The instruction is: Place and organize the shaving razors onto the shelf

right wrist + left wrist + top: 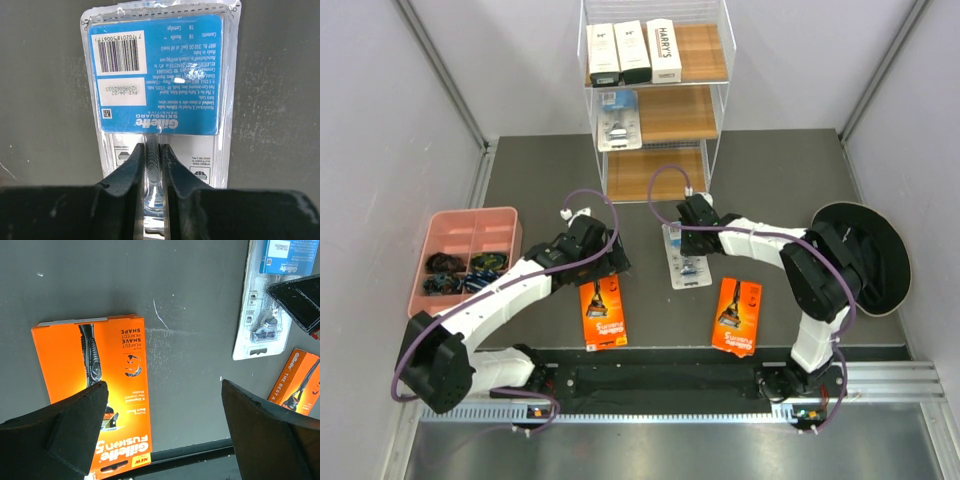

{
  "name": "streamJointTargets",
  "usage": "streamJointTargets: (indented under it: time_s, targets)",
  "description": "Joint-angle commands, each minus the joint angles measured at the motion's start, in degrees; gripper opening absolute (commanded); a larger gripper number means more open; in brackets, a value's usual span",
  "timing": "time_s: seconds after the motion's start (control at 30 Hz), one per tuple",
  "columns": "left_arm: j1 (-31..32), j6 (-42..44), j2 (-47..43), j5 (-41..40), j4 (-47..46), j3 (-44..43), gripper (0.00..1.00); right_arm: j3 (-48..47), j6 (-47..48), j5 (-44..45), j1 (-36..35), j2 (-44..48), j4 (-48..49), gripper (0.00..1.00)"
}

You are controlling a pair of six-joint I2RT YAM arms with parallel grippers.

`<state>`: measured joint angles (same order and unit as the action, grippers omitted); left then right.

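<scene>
The shelf [720, 100] stands at the back with three white razor boxes [633, 50] on its top tier and a blue blister pack [618, 120] on the middle tier. A second blue blister pack [687, 262] [160, 75] lies on the dark table. My right gripper [691, 236] [152, 160] is shut on its clear raised ridge over the razor handle. Two orange razor cards lie near the front edge, one at the left [603, 313] [100, 365] and one at the right [738, 316] [299, 380]. My left gripper [608, 266] [165, 425] hangs open above the left card's far end, holding nothing.
A pink compartment tray [468, 222] with dark small items sits at the left edge. A black round bin stands at the right behind the right arm. The shelf's bottom tier [655, 172] shows bare wood. Grey walls close in both sides.
</scene>
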<state>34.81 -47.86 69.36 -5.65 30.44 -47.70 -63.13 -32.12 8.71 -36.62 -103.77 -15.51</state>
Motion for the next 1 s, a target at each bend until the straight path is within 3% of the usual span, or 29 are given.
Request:
streamJointTargets:
  time_s: [0.0, 0.33, 0.63, 0.97]
  targets:
    - [0.0, 0.4, -1.9, -0.9, -0.3, -1.7, 0.99, -0.1, 0.7, -0.4, 0.6, 0.0, 0.0, 0.03]
    - [0.0, 1.1, -2.5, -0.5, -0.4, -2.7, 0.99, -1.9, 3.2, -2.7, 0.6, 3.9, -0.7, 0.00]
    - [-0.1, 1.4, -3.5, 4.8, -5.4, -1.6, 0.99, 3.2, 6.1, -7.3, 0.5, 16.1, -0.1, 0.00]
    - [-0.1, -2.1, -6.3, 19.4, -26.6, 4.5, 0.99, 8.0, 5.8, -11.1, -2.7, 28.2, -2.9, 0.00]
